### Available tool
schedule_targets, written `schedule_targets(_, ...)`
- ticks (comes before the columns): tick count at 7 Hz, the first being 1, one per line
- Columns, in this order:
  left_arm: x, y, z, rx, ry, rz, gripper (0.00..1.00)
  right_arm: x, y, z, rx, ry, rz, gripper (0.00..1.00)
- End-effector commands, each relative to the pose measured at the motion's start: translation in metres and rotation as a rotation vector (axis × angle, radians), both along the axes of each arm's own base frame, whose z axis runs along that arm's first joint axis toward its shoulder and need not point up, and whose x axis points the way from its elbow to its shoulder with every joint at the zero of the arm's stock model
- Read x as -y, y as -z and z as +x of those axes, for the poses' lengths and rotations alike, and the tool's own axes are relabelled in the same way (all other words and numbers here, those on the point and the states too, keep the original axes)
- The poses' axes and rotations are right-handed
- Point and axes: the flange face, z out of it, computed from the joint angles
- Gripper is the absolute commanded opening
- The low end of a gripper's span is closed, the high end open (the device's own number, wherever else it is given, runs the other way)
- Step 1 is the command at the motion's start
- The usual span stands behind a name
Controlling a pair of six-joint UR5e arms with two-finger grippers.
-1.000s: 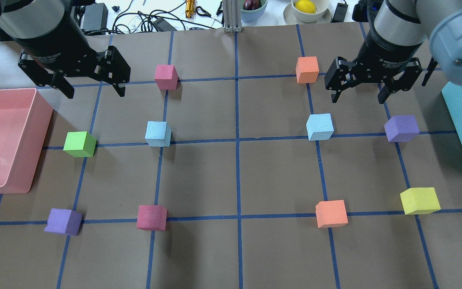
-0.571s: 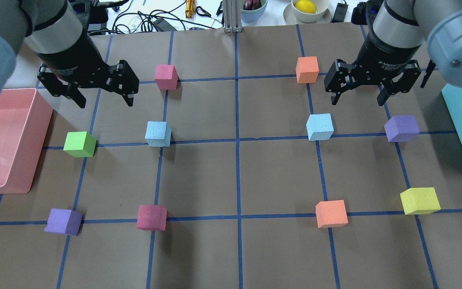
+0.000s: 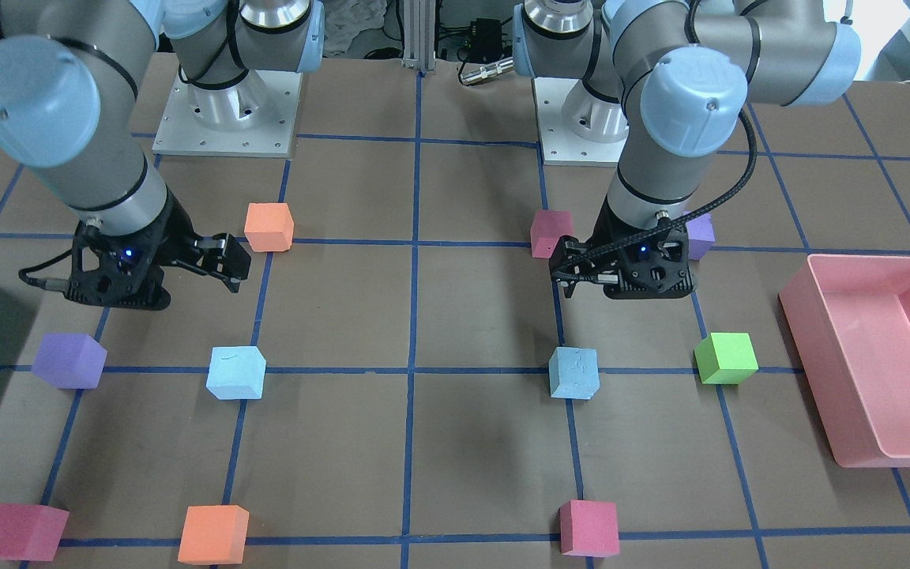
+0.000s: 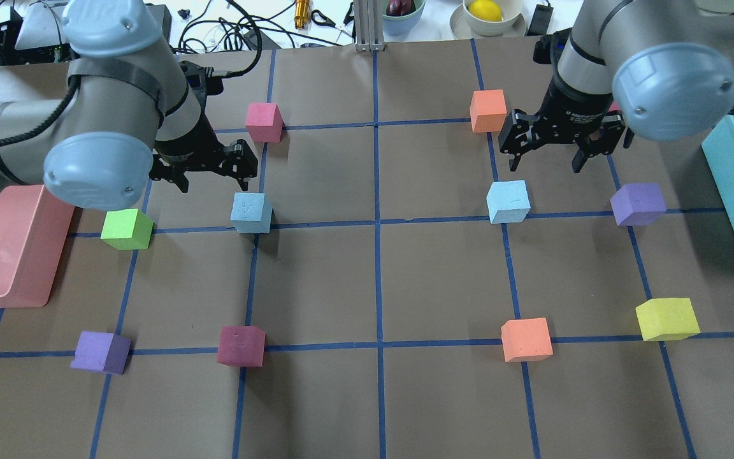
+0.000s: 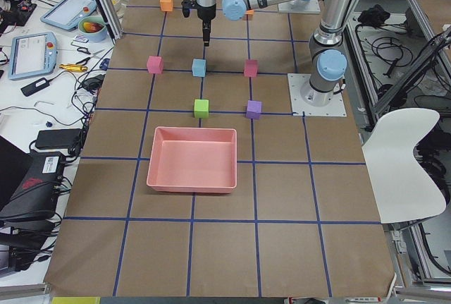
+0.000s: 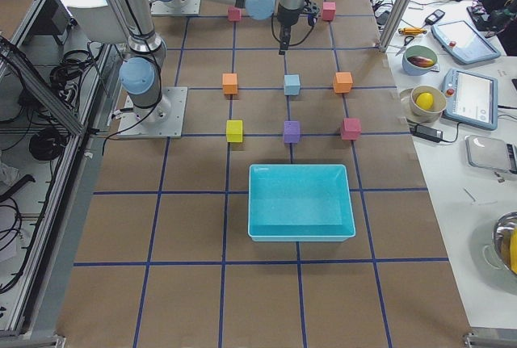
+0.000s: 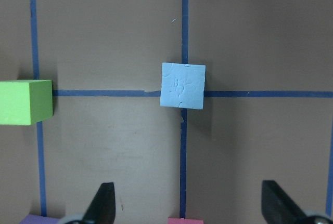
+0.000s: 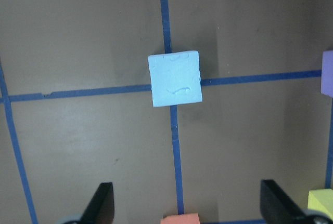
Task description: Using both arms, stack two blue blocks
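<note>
Left fingers, right fingers spread wide, empty — green cube near blue block

Left claw, right claw both spread wide, pointing down

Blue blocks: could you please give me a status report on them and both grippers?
Left gripper open, empty, hovering near left blue block. Right gripper open, empty, hovering near right blue block. Blocks apart, unstacked. Nothing between grippers and blocks.

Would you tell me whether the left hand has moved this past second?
Yes: in the overhead view the left hand moved rightward, from the pink bin toward the nearer blue block.
</note>
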Motion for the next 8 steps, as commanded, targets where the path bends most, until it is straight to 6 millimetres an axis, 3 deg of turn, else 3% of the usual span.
schedule_targets(1,0.021,0.050,-0.001,0.002,0.006,-0.006,1.00,0.027,0.047,-0.001,-0.005,-0.001,-0.009,1.00)
schedule_targets(2,0.028,0.079,0.000,0.006,0.005,0.041,1.00,0.028,0.057,-0.001,-0.001,-0.005,0.007,1.00)
schedule_targets(5,0.033,0.134,0.000,0.007,0.000,0.064,1.00,0.043,0.125,-0.001,0.010,-0.013,0.044,1.00)
schedule_targets(7,0.040,0.156,-0.001,0.000,0.002,0.047,1.00,0.032,0.147,-0.001,0.007,-0.015,0.088,1.00)
schedule_targets(8,0.040,0.166,-0.001,0.004,-0.010,0.062,0.93,0.030,0.154,0.000,0.010,-0.012,0.081,1.00)
